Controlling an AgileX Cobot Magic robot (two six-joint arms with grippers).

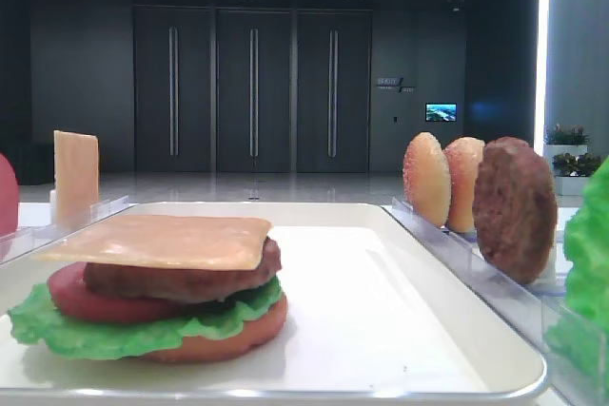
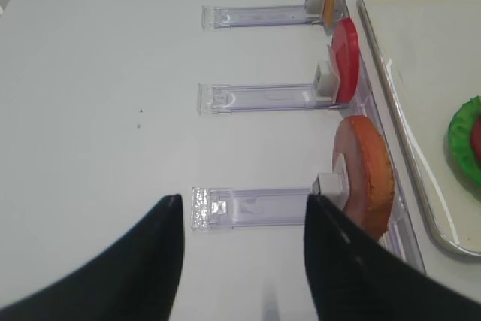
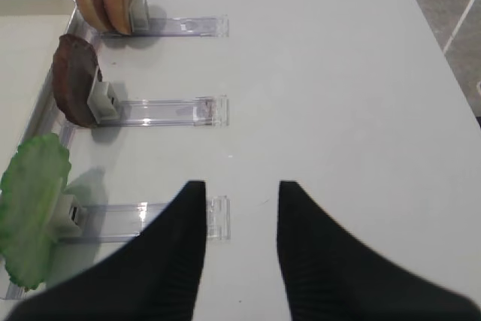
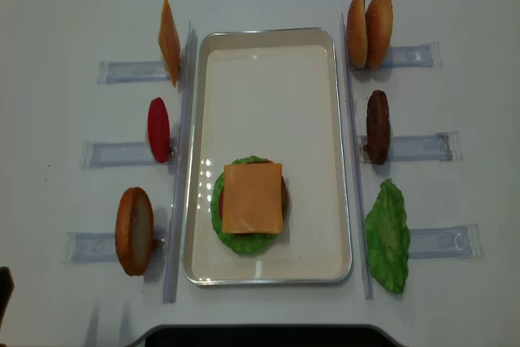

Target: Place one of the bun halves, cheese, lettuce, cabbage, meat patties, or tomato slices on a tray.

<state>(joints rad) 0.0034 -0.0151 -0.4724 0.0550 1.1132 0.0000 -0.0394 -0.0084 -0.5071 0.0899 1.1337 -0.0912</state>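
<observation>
Cheese (image 4: 252, 197) sits flat atop the stack at the tray's (image 4: 268, 62) six o'clock end, over patty, tomato, lettuce and bun base. Left end effector (image 2: 239, 261) hangs over the table (image 2: 105, 73) with fingers apart, holding nothing, a bun half (image 2: 366, 174) at its two o'clock. Right end effector (image 3: 240, 249) is likewise spread and empty, spare lettuce (image 3: 30, 208) at its nine o'clock.
</observation>
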